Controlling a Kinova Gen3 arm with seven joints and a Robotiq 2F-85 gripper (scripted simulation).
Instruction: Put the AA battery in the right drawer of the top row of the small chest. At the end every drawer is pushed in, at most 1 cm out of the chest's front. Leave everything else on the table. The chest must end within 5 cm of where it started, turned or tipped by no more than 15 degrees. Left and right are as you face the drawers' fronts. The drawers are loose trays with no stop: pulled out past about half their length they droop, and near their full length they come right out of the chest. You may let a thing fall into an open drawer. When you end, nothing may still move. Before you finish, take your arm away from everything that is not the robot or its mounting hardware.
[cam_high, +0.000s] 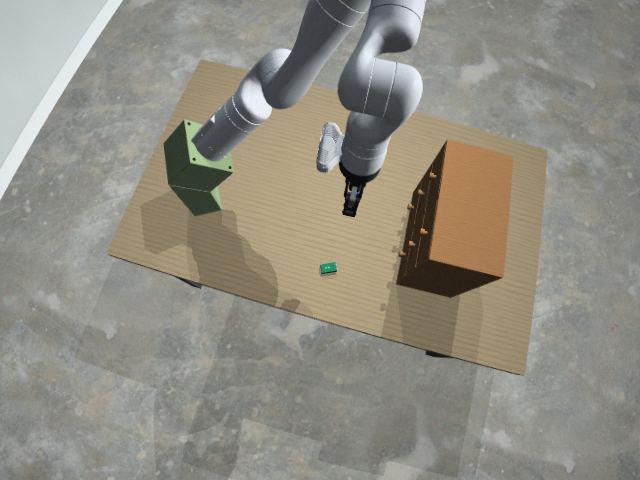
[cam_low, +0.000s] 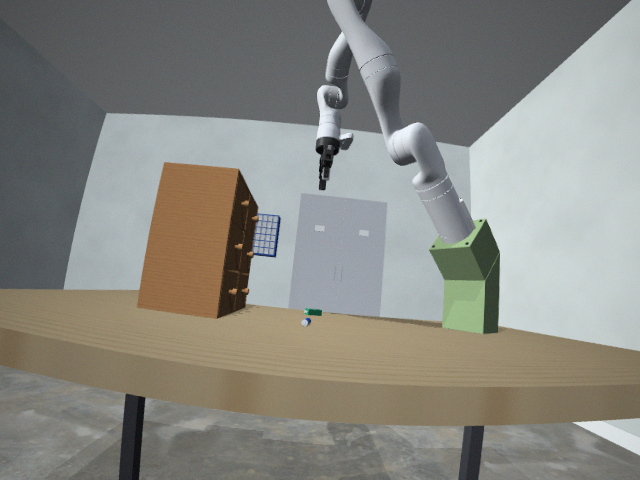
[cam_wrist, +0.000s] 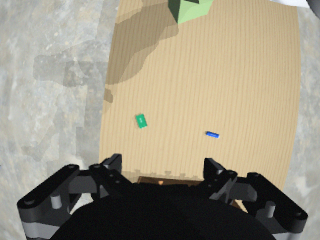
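Note:
The AA battery (cam_low: 306, 322) (cam_wrist: 212, 135), blue with a white end, lies on the wooden table (cam_high: 289, 155) (cam_low: 310, 361) (cam_wrist: 254, 67) between the arm's base and the chest. The small brown chest (cam_high: 470, 206) (cam_low: 186, 237) stands at one table end, and all its knobbed drawers look pushed in. My gripper (cam_high: 349, 210) (cam_low: 323, 183) (cam_wrist: 162, 165) is open and empty. It points down, high above the table and roughly over the battery, which it mostly hides in the top view. Only a sliver of the chest (cam_wrist: 160, 179) shows in the wrist view.
A small green block (cam_high: 328, 267) (cam_low: 312, 311) (cam_wrist: 140, 120) lies on the table near the front edge, apart from the battery. The arm's green pedestal (cam_high: 193, 175) (cam_low: 467, 289) stands at the table end opposite the chest.

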